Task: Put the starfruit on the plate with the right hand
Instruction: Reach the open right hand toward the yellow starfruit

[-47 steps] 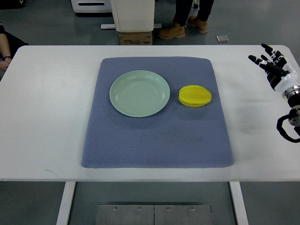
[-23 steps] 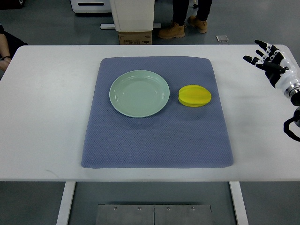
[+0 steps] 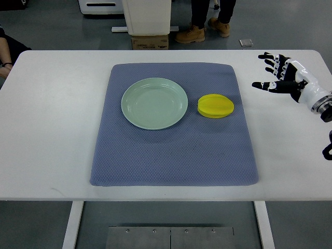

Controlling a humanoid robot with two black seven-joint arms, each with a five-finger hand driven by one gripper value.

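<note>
1. Since 1 s ago my right hand [image 3: 280, 75] has swung in from the table's far-right edge toward the mat, wrist rolled so the palm turns leftward. Nothing else shifted.
2. Fingers [image 3: 267, 56] are spread apart, holding nothing; thumb sticks out toward the fruit side.
3. Step in hand, as I judge it: the reach. No contact yet, hand is well apart from the target and over bare white tabletop [image 3: 52, 119].
4. Task thing: the yellow ridged starfruit [image 3: 215, 106] lies on the blue-grey quilted cloth mat [image 3: 171, 155], just beside the right rim of the round pale-green plate [image 3: 154, 103], prob. not touching it, though the gap is small at this angle.
5. Plate sits empty, centre-left on the mat.
6. Next move calls for: carry on left and down, get over the fruit, close around it w/ thumb on one side and fingers on the other. Then a short lift and a short hop left to the plate.
7. Left arm isn't in view.
8. Bkgd: a person's boots [image 3: 191, 34] and a cardboard box [image 3: 149, 42] beyond the table's far edge.
</note>
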